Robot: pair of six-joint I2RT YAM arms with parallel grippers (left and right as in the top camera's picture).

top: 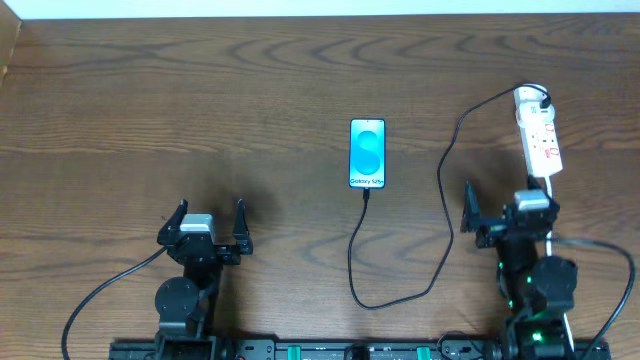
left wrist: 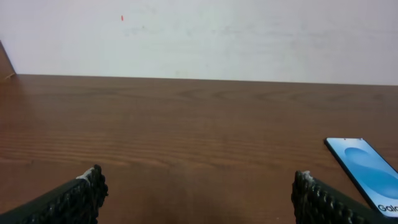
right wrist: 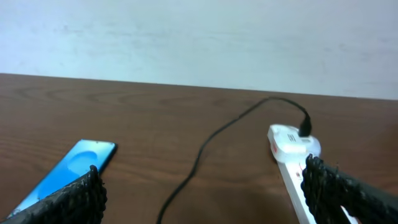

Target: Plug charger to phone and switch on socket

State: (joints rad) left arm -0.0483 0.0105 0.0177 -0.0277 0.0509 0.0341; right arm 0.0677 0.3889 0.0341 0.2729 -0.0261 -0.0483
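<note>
Overhead: shows the phone (top: pixel 367 153) flat near the middle of the table (top: pixel 150 110), blue screen up, with dark "Galaxy S25" legible along its near end. Traces the charger (top: pixel 440 190) as a thin black line from the phone's near edge, down into a loop, then up and away to a black plug (top: pixel 543 100) on the far end of the socket (top: pixel 540 135). Touches the phone's edge, yet too small to tell whether seated in the port. Picks out red marks on the white socket, none readable; switch position not discernible. Finds the left gripper (top: pixel 210 222) spread wide over bare wood, holding nothing, well apart from the phone. Finds the right gripper (top: pixel 510 203) at the socket's near end, likewise spread and empty, one finger hard to separate from the arm.

Left wrist: looks along the wood to a pale wall (left wrist: pixel 199 37). Catches two black textured fingertips (left wrist: pixel 74 199) at the bottom corners, far apart, nothing between. Cuts the phone (left wrist: pixel 364 171) off at the right edge, leaving only "Gal" of the lettering.

Right wrist: has the phone (right wrist: pixel 68 174) at lower left, its near part hidden behind one fingertip, lettering out of sight. Follows the charger (right wrist: pixel 211 146) across the wood to the black plug (right wrist: pixel 305 127) standing in the socket's (right wrist: pixel 289 144) far end. Hides the rest of the socket behind the other fingertip; faint red marks, unreadable. Wide apart again, gripping nothing.
</note>
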